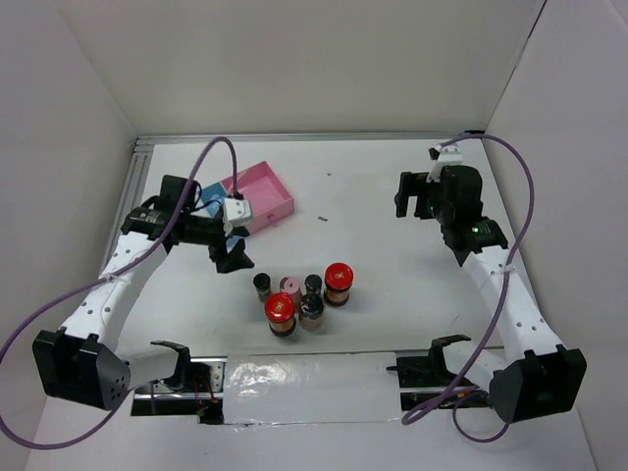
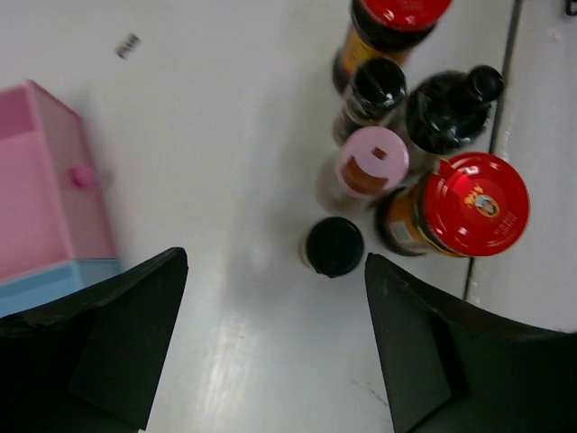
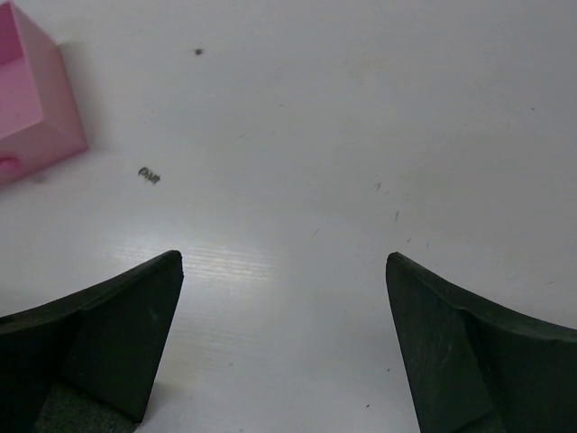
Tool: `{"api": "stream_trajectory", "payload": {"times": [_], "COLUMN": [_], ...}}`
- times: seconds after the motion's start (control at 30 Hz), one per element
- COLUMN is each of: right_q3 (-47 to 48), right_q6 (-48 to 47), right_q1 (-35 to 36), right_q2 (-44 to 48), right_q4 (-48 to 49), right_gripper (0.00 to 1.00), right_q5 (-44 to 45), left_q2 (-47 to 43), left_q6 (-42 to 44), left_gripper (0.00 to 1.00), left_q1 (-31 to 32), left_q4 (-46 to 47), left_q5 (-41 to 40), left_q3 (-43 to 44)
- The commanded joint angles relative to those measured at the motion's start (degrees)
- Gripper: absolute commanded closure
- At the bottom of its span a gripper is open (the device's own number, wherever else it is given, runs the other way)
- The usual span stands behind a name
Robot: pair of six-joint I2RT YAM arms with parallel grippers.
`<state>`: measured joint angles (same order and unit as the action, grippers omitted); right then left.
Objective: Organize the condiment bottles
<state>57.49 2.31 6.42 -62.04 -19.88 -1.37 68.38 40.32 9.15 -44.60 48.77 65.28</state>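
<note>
Near the middle of the table point(image 1: 412, 294), a bit toward the arms, all six bottles point(image 1: 311, 306) are standing upright in one tight bunch, some touching or close to it. Behind them and a little to the left sits the tray point(image 1: 263, 201), pink with a blue part, and as far as I can see none of the bottles are in it. Just left of the bunch hover the left fingers point(image 1: 234, 257), spread wide with nothing between them. In the wrist view the closest thing is a slim black-capped bottle point(image 2: 334, 246) at the left edge of the group, sitting a little toward one finger, not centred in the gap. Right beside it are the pink-capped one point(image 2: 371, 162) and a red-lidded jar point(image 2: 473, 203). Way over on the far right, the right fingers point(image 1: 402, 204) are also wide open and empty, with only table and a corner of the tray in their wrist view. My read: sorting hasn't really started, and this is the approach for a first pick, probably that black-capped bottle. Next move would need the left fingers centred on it, lowered around the body, then closed without bumping the pink-capped one. Slim bottle, so I'd guess it tips easily.
</note>
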Motion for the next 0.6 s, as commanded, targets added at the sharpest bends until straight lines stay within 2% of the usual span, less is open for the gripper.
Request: {"api": "stream_trajectory", "payload": {"times": [0.0,0.03,0.07,0.37,0.57], "right_q3": [-0.8,-1.15,-1.42,-3.35,-3.27], "right_q6": [-0.46,-0.11,0.07,2.7,2.88], "right_q1": [3.24,3.95,4.57,10.89,13.01], "right_q2": [2.71,2.71,2.63,4.47,4.03], "right_q4": [-2.36,-2.62,-2.88,-3.32,-4.2], "right_gripper": [0.0,0.0,0.0,0.0,0.0], "right_q5": [-0.58,-0.22,0.22,3.91,5.49], "left_q2": [-1.14,-1.14,-1.23,-0.27,4.12], "left_q6": [10.47,11.7,11.72,14.17,14.27], "left_gripper": [0.06,0.01,0.01,0.01,0.01], "left_q1": [3.5,4.47,5.96,10.1,10.63], "left_q4": [-7.0,-6.3,-4.38,5.22,7.95], "left_q5": [-3.23,-4.29,-5.35,-12.03,-11.69], "left_q3": [-1.72,-3.38,-4.27,-13.41,-12.02]}}
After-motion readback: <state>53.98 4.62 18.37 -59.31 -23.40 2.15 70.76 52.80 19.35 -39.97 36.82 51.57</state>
